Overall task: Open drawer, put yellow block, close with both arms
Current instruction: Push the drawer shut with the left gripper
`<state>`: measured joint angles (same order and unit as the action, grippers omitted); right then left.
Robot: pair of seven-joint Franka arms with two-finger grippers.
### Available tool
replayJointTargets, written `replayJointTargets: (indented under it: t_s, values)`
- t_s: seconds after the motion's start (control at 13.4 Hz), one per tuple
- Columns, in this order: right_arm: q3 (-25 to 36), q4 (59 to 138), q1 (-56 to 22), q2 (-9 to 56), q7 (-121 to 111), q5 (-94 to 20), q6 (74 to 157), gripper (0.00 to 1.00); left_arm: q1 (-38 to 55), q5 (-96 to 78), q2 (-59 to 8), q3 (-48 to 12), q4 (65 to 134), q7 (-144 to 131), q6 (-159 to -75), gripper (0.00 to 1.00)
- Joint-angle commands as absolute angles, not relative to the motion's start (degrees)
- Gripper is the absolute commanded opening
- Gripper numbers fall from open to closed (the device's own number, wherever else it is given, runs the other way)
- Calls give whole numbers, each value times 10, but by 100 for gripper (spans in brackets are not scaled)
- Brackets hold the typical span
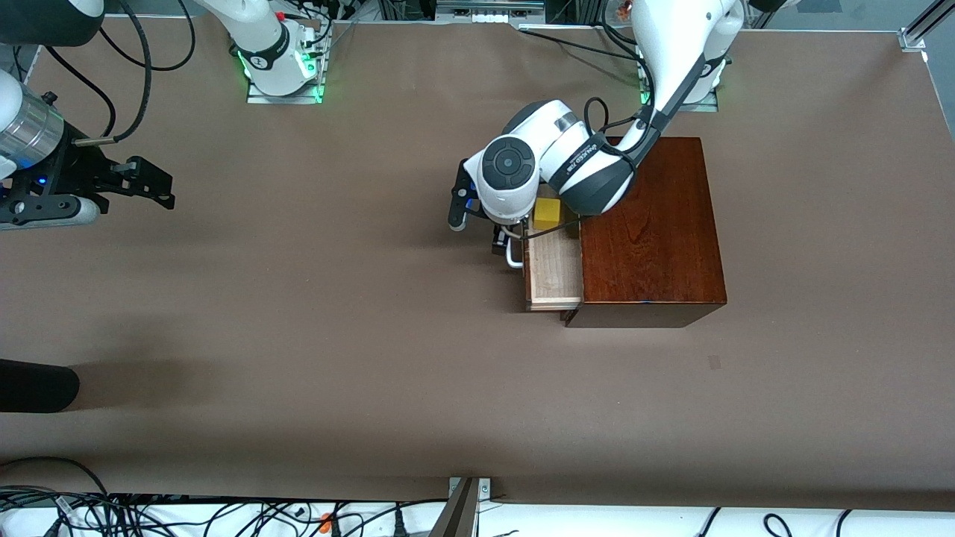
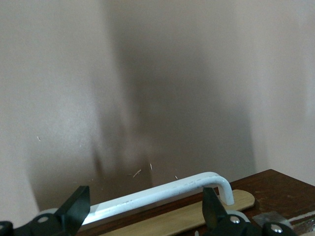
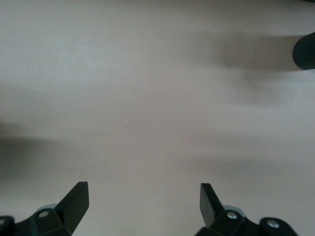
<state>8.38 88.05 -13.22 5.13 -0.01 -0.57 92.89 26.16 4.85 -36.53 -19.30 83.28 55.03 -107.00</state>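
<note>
Drawer (image 1: 555, 274): pale wood tray, pulled partly out of the dark-wood box (image 1: 650, 233), projecting toward the right arm's end of the table. Its long axis runs from nearer the front camera to farther from it, parallel to the box's face; its front, with the white U-shaped handle (image 1: 513, 256), faces the right arm's end. In the left wrist view the handle (image 2: 162, 192) lies as a long bar across the dark front, with a strip of pale wood beside it.

Yellow block (image 1: 547, 213): small cube resting in the drawer, at the end of the tray farther from the front camera, partly under the left arm's wrist. Its faces sit roughly square to the drawer walls.

Box: glossy reddish-brown, on the brown table (image 1: 298, 335), near the left arm's base; its long axis runs across the drawer's direction of travel.

Left gripper (image 1: 498, 239): low over the drawer's front edge at the handle. In the left wrist view its two black fingertips (image 2: 76, 209) stand wide apart, astride the handle's length; they grip nothing.

Right gripper (image 1: 153, 186): waits over bare table at the right arm's end, well apart from the box, carried on a silver cylindrical wrist. Its fingers (image 3: 76, 201) are spread wide and carry nothing.

Dark rounded object (image 1: 37, 385): at the table's edge toward the right arm's end, nearer the front camera; identity cannot be told.
</note>
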Motion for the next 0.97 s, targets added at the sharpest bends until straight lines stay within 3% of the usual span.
replayJointTargets:
  t_s: [0.0,0.9]
  values:
    - [82,868,-128,55,4,-18,925,100,252,93,-357,-185,849,553,-1004,100]
    - [81,868,-128,55,4,-30,925,100,238,152,-335,-175,845,554,-939,100]
